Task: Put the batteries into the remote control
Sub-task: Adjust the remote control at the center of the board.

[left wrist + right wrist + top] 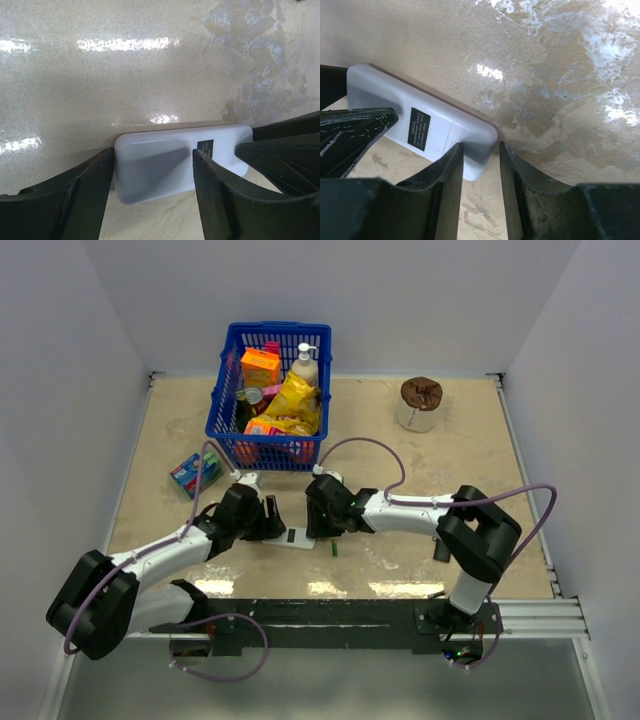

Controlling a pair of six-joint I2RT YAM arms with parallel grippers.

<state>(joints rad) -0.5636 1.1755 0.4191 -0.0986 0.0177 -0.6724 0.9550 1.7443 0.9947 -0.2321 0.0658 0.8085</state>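
The white remote control lies flat on the table between my two grippers, its dark label facing up. My left gripper is open and straddles the remote control at its left end: one finger touches the end, the other stands over the face by the label. My right gripper is open at the other end of the remote control: one finger is over the face, the other is just past the rounded end. One thin green battery lies right of the remote.
A blue basket full of groceries stands behind the grippers. A small green-and-blue box lies to its left. A white roll with a brown top stands at the back right. A dark flat object lies beside the right arm.
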